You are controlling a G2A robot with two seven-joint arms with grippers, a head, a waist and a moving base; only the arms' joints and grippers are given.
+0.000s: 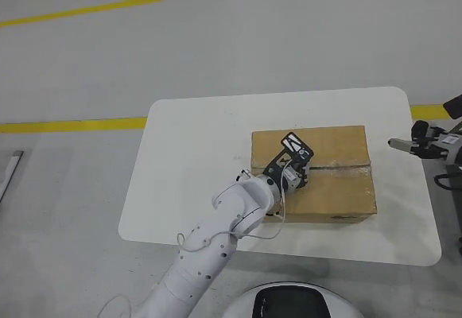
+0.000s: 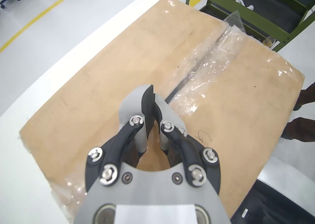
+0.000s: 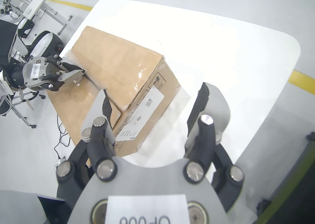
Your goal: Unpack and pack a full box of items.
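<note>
Under both grippers, the white table (image 1: 191,159). On it, directly beneath the left gripper (image 2: 153,97) and just ahead of the right gripper (image 3: 153,92), the cardboard box (image 1: 334,147), both top flaps down and shut.

Along the middle seam, running onward from the left gripper's tips, crinkled clear tape (image 2: 211,62), with a dark slit showing through it (a cut or merely the gap between flaps, hard to say).

Left gripper: fingers pressed together with nothing between them, tips down at the seam and seemingly touching it.

Right gripper: spread wide and empty, hanging beyond the box's labelled end, apart from the cardboard.

Judged from this: barely begun. Breaking the seal looks like the step in hand. Lifting the flaps, emptying, refilling and closing are all left to do.
</note>
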